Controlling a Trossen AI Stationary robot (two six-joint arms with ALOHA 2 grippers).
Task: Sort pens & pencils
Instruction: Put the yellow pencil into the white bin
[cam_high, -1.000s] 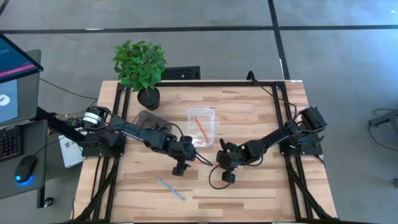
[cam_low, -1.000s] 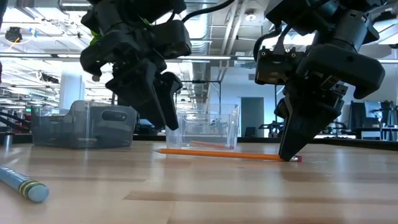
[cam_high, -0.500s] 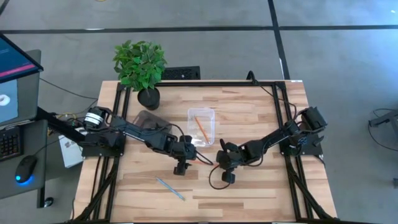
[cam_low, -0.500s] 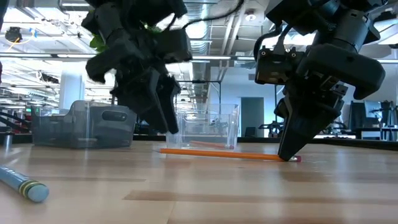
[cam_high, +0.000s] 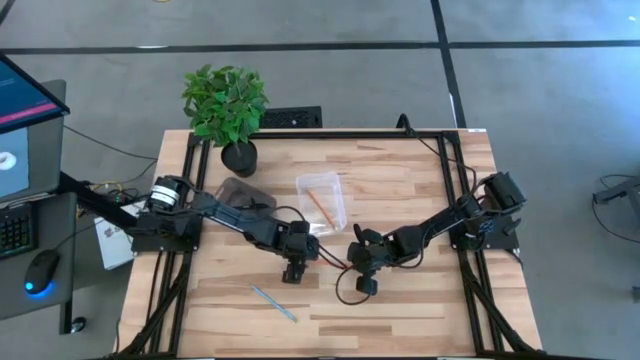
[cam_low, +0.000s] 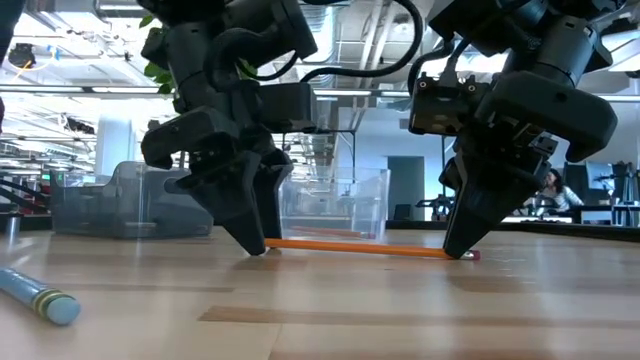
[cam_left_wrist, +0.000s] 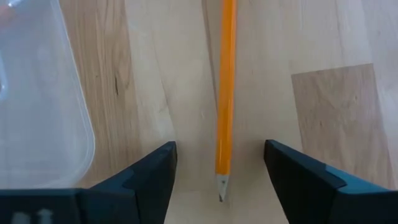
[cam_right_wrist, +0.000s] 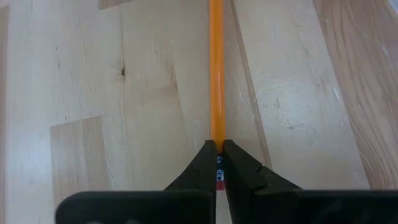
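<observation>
From above, the left end effector (cam_high: 292, 270) and the right end effector (cam_high: 357, 262) are seen close together near the middle of the wooden surface (cam_high: 400, 310), with an orange pencil (cam_high: 331, 260) lying on the wood between them. A clear tray (cam_high: 322, 200) just behind them holds a second orange pencil (cam_high: 318, 204), and a darker tray (cam_high: 243, 194) sits to its left, near a potted plant (cam_high: 226, 108). A light blue pencil (cam_high: 273, 302) is seen alone near the front edge.

At table height, the orange pencil (cam_low: 360, 247) is shown flat on the surface. The left end effector (cam_low: 250, 240) is lowered over its pointed end, fingers apart, and the right end effector (cam_low: 455, 248) is pressed together on its eraser end. The blue pencil (cam_low: 35, 296) lies in the left foreground, and the clear tray (cam_low: 335, 205) and darker tray (cam_low: 135, 200) stand behind.

In the left wrist view, the pencil (cam_left_wrist: 225, 99) is framed between the spread fingers (cam_left_wrist: 149, 180), its tip in the gap and touched by neither; the edge of the clear tray (cam_left_wrist: 50, 112) is seen beside it.

In the right wrist view, the fingers (cam_right_wrist: 199, 171) are shown clamped on the eraser end of the pencil (cam_right_wrist: 216, 74)
</observation>
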